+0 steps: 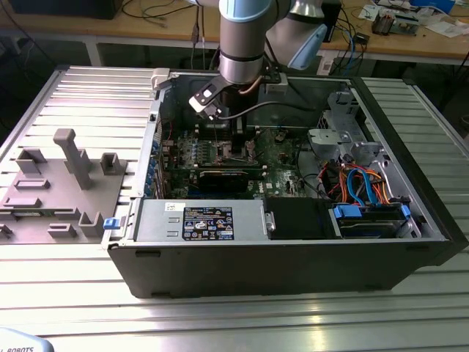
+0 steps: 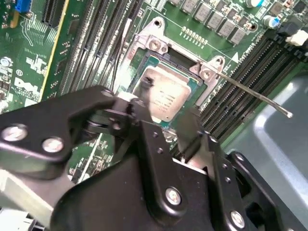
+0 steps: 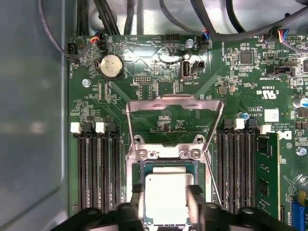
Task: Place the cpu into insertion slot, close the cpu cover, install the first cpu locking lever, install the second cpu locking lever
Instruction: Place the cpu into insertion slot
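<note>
Gripper point(image 3: 166, 206) jaws sit narrow, pinching the cpu point(image 3: 166, 190) by two opposite edges as it lies in, or just over, the insertion slot point(image 3: 169, 162); the cpu cover point(image 3: 175, 102) stands swung open beyond it; the arm reaches into the computer case point(image 1: 278, 257) at the exterior view's upper middle. Seating well likely means keeping the chip level and square to the rim, without force; tilt risks bent contacts.

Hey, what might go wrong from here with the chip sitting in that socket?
The gripper sits close around the cpu in the insertion slot; pulling away could tilt or drag the chip. The cpu cover stands raised just beyond, so it might get knocked. The thin locking lever juts out loose and could snag.
</note>
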Controlling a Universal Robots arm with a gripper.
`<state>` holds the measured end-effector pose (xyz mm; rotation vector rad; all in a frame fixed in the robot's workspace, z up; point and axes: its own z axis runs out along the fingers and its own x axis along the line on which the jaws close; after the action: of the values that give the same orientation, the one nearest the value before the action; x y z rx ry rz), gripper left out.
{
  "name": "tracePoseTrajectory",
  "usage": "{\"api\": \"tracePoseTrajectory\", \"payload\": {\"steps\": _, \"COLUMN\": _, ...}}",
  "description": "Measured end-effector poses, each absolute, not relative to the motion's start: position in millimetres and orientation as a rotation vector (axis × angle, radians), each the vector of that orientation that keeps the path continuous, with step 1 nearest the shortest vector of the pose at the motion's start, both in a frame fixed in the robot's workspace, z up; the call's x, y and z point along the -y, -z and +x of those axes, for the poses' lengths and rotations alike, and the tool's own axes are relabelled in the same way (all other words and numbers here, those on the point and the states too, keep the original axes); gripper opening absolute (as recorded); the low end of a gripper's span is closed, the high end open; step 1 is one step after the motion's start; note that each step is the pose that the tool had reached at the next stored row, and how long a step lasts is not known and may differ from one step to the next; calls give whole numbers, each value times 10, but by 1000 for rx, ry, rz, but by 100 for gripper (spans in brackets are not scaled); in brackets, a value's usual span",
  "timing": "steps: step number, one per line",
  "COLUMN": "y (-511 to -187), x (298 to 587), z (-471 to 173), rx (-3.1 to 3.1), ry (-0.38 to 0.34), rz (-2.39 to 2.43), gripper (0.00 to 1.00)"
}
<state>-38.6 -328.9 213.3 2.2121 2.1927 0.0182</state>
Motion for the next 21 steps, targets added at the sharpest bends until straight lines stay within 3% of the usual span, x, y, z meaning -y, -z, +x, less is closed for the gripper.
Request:
{"api": "tracePoseTrajectory", "payload": {"steps": 1, "y": -2151, "x": 3289, "z": -387, "rx": -2193, "ry": -18, "rz": 2212, "gripper": 47}}
{"api": "tracePoseTrajectory", "payload": {"steps": 3, "y": -2198, "x": 3288, "z": -387, "rx": -2193, "ry": -18, "rz": 2212, "gripper": 35}}
{"api": "tracePoseTrajectory", "payload": {"steps": 4, "y": -2257, "x": 3288, "z": -387, "rx": -2193, "ry": -18, "rz": 2212, "gripper": 23}}
{"api": "tracePoseTrajectory", "payload": {"steps": 6, "y": -2358, "x": 3288, "z": -387, "rx": -2193, "ry": -18, "rz": 2212, "gripper": 11}}
{"api": "tracePoseTrajectory", "payload": {"steps": 21, "y": -2667, "x": 3289, "z": -276, "rx": -2206, "ry": 10, "rz": 2224, "gripper": 11}}
